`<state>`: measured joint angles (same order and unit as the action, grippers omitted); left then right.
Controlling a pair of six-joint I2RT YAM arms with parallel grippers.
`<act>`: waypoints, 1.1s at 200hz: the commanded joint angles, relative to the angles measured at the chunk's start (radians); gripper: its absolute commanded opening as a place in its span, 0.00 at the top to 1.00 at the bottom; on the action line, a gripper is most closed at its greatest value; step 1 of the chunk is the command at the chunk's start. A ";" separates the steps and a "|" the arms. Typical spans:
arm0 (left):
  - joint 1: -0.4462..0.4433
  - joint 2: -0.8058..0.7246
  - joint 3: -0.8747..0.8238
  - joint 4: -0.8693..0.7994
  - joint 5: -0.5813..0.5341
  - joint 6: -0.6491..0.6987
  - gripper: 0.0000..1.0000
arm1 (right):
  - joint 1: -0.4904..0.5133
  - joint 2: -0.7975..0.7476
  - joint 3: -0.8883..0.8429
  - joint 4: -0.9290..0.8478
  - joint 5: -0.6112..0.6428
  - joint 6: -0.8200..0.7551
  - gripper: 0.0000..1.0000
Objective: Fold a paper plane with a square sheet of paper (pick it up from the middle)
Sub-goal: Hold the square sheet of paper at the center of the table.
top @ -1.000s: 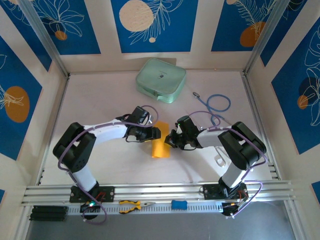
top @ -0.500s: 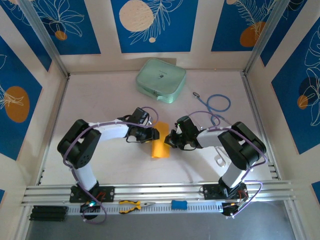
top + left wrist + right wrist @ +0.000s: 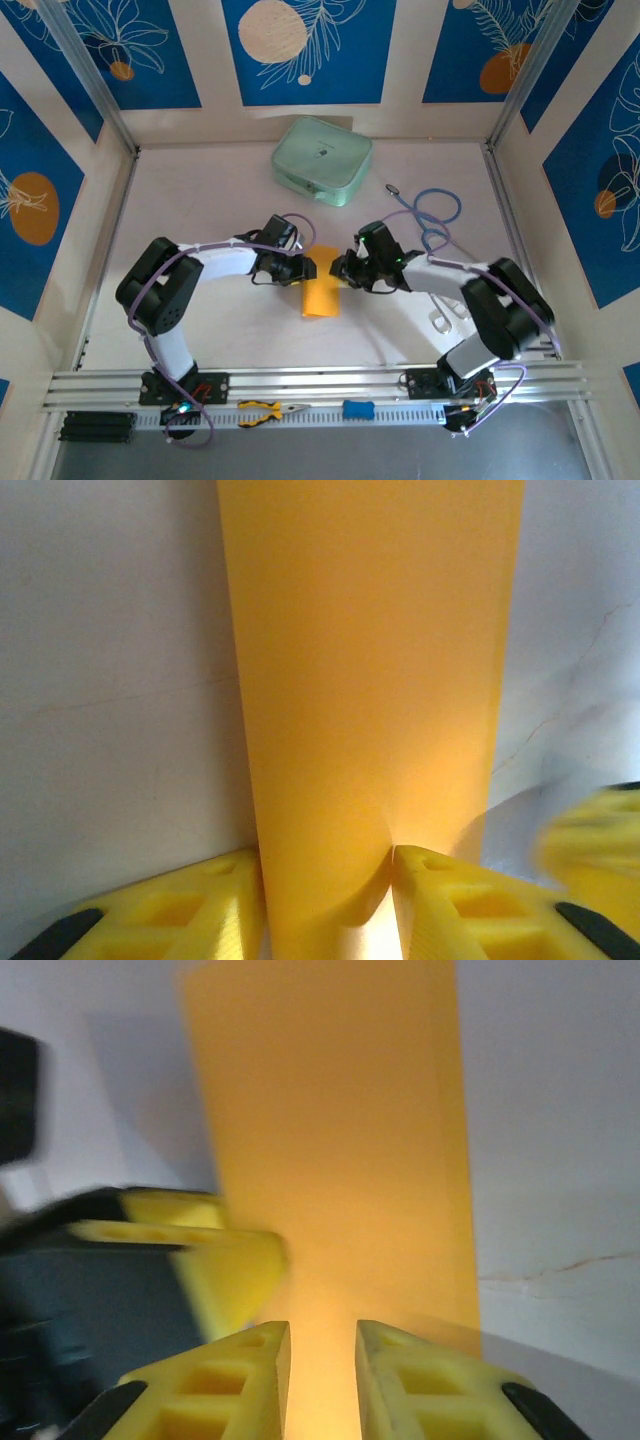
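Paper: the orange-yellow paper (image 3: 320, 292) lies on the white surface (image 3: 200, 200), folded into a long narrow strip, right in the middle between the two arms.
Left tool: the left tool (image 3: 309, 268) reaches in from the left, low over the far half of the strip.
Left tool, close up: jaws partly apart. One yellow finger (image 3: 200, 910) sits at the strip's edge and the other is over the paper, where a small curl lifts beside it. The paper fills the gap, and no firm pinch can be made out.
Right tool: the right tool (image 3: 341, 270) comes in from the right, facing the left one across the strip, the two tips close together.
Right tool, close up: jaws parted by a narrow slit with the paper glowing through it, nothing caught between them. The left tool's yellow finger shows blurred just beside.
Back of surface: a pale green case (image 3: 322, 160), well apart from the paper.
Right rear: a blue cable (image 3: 437, 208) in a loose loop.
Front rail: orange-handled pliers (image 3: 266, 409), with a small blue block (image 3: 357, 408) nearby.
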<state>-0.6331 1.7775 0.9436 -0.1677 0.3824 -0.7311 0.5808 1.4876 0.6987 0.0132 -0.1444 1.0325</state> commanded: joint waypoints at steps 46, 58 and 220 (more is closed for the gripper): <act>0.002 0.056 0.042 -0.127 -0.069 0.033 0.61 | -0.032 -0.266 -0.073 -0.232 0.221 0.005 0.73; 0.001 0.058 0.042 -0.130 -0.076 0.035 0.61 | -0.033 -0.288 -0.088 -0.234 0.224 0.010 0.73; 0.001 0.094 0.077 -0.186 -0.110 0.066 0.58 | -0.036 -0.361 -0.161 -0.215 0.190 0.028 0.73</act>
<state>-0.6353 1.8183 1.0267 -0.2890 0.3508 -0.6781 0.5491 1.1465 0.5537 -0.2089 0.0559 1.0489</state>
